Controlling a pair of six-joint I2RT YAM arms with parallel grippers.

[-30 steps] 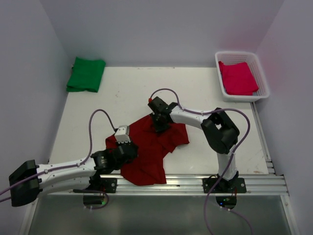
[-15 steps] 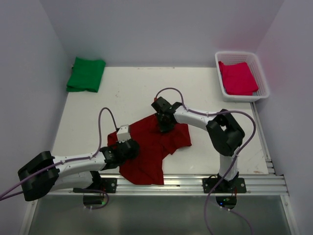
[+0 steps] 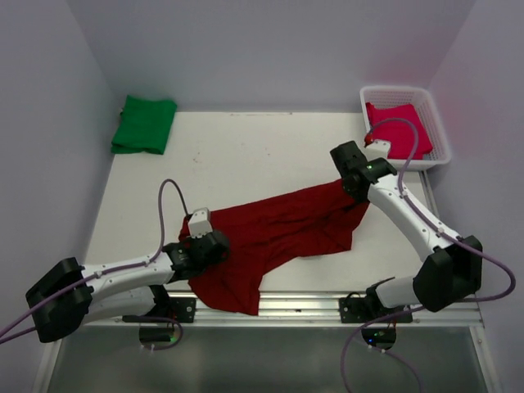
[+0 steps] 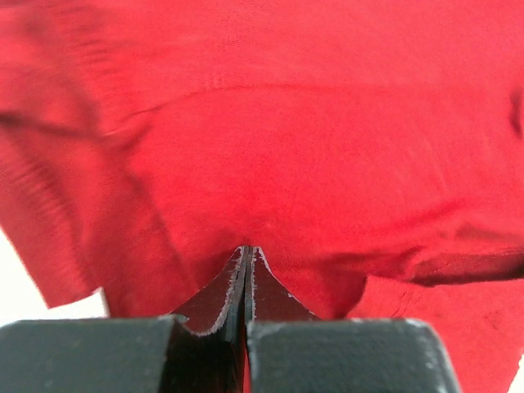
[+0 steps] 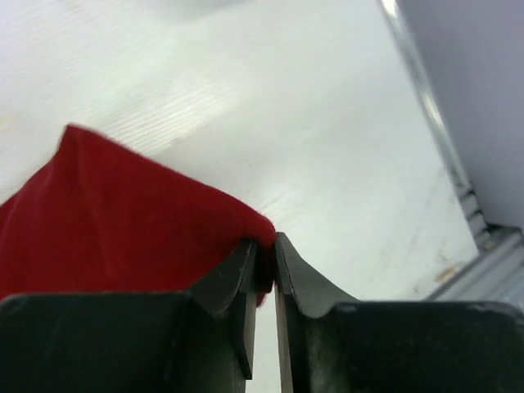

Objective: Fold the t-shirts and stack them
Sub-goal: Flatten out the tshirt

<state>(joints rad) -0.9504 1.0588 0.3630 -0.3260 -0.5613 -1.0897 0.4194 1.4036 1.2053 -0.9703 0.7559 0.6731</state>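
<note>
I had the left gripper (image 4: pixel 247 255) clamped shut on the maroon t-shirt (image 3: pixel 278 231), whose cloth spread just ahead of its tips. The right gripper (image 5: pixel 267 246) pinched a corner, so the shirt was stretched between them, I judged for flattening.

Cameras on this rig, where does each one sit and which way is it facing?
Top external: above and behind the bases, looking down on the table; both arms show, with the left gripper and right gripper holding the dark red t-shirt stretched between them.
Left wrist: on the left wrist, looking along its shut jaws at red cloth filling the view.
Right wrist: on the right wrist, looking past jaws pinched on the shirt's edge, onto bare table.
Shared: all three show the dark red t-shirt.
</note>
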